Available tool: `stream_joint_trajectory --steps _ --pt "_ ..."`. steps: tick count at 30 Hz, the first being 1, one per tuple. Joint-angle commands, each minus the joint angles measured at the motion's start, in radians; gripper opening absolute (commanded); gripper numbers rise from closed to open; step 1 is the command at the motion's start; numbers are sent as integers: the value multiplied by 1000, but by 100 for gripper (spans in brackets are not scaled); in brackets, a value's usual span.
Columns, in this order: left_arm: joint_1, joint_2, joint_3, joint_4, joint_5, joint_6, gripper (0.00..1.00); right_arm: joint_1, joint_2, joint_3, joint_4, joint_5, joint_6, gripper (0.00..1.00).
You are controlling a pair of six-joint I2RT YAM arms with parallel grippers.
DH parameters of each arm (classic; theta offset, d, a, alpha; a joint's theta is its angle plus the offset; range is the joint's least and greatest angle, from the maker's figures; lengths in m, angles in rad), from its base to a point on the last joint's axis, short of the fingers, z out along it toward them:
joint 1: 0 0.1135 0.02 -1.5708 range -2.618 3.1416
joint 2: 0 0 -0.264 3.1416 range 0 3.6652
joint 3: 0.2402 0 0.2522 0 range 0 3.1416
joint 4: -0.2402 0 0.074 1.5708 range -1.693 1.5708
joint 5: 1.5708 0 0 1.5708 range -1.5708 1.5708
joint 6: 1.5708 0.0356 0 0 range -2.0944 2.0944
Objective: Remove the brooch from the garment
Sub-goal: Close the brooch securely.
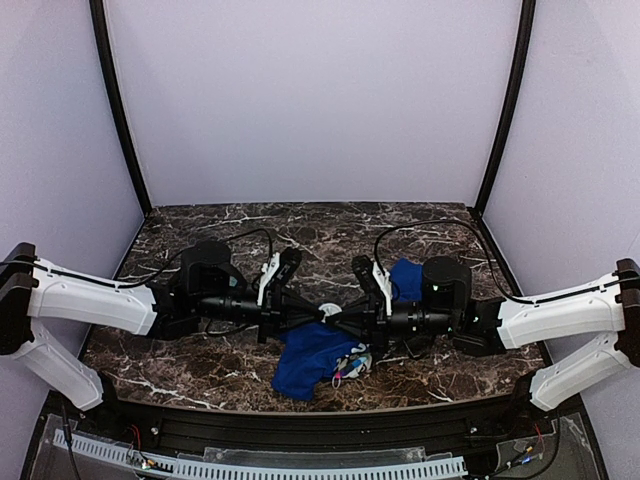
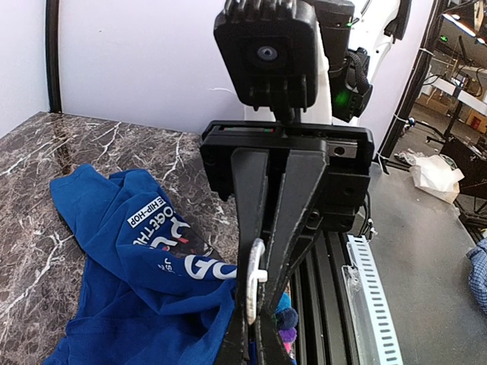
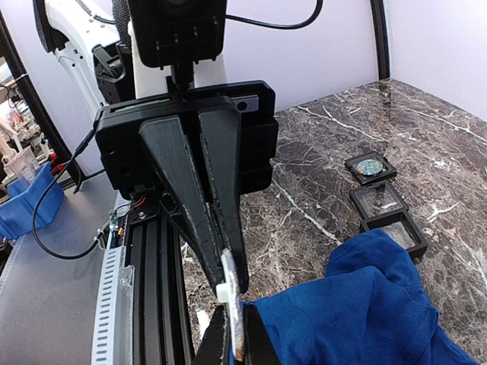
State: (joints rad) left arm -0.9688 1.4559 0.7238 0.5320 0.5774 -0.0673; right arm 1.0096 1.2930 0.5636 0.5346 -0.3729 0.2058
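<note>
From above, the left tool (image 1: 322, 317) and the right tool (image 1: 345, 322) meet tip to tip over the middle of the desk (image 1: 180, 350). They sit just above one crumpled blue garment (image 1: 305, 362). The brooch (image 1: 352, 364) shows there as a single small white spot between the meeting tips. A separate multicoloured thing lies at the garment's right edge, near the desk's front rim. Only the left wrist view shows the white lettering (image 2: 163, 228) printed on the cloth. It catches just a few coloured bits of the multicoloured thing low beside the fingers, cut off by the frame. Only the right wrist view shows three small dark square trays (image 3: 378, 199) in a row beyond the cloth. The farthest holds something round and greenish, too small to name. The arms hide the trays from above. Each wrist view faces the other arm's tool head-on, and both pairs of jaws are pressed closed. The small white brooch (image 2: 255, 266) sits where the tips meet, but I cannot tell whether either tool grips cloth. From above, a second blue patch (image 1: 405, 280) shows behind the right arm. I cannot tell whether it belongs to the same garment.
</note>
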Motion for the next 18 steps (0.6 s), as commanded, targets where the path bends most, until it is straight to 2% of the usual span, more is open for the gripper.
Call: stream_joint_trajectory --steps 1,18 --pt "-22 -49 -21 -10 79 8 1 -43 1 6 53 141 45 2" --pt "-22 -62 -29 -18 17 -3 1 -62 -29 -30 83 133 66 1"
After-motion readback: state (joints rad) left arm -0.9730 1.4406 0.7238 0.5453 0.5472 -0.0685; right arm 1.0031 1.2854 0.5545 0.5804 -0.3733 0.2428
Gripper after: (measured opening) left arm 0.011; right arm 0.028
